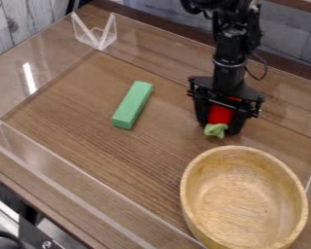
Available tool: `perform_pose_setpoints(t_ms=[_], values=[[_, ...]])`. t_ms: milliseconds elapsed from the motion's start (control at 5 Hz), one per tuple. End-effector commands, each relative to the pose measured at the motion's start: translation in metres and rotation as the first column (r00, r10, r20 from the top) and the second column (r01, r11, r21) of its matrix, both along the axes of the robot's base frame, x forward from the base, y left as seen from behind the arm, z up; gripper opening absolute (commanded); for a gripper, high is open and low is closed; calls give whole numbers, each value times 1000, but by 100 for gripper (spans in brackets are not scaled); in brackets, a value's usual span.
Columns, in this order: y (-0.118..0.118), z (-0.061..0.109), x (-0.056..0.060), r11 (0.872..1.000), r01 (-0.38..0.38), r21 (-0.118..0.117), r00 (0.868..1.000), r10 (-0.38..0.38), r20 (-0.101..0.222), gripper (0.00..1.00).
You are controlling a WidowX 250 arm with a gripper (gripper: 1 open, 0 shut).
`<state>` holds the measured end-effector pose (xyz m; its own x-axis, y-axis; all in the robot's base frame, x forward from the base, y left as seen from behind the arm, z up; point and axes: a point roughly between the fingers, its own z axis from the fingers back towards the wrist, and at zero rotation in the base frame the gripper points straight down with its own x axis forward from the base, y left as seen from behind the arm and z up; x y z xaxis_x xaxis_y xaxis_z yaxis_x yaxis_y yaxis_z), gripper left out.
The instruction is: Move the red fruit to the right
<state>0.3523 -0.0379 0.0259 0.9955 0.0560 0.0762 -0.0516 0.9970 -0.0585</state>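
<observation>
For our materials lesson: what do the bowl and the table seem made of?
Bowl: probably plastic or wood, satin; smooth, pale tan, with soft shading.

Table: apparently wood, or wood-look laminate, low sheen; brown boards with seams.

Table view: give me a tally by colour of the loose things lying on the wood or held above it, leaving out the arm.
Green: 1, the block
Red with a green end: 1, the fruit at the pincer
Pale yellow: 1, the bowl
Clear: 1, the small stand
Total: 4
</observation>
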Motion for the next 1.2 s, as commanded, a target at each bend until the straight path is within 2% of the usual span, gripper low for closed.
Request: perform_pose_setpoints(t_ms=[0, 400, 600, 1000], values=[[0, 33, 15, 999, 43, -13, 996, -41, 80, 0], [0, 47, 26, 996, 88, -19, 992, -86, 95, 0], [5, 45, 26, 996, 90, -16, 992, -89, 92, 0], [19, 61, 25, 1000, -4, -7, 997, 5, 81, 0]])
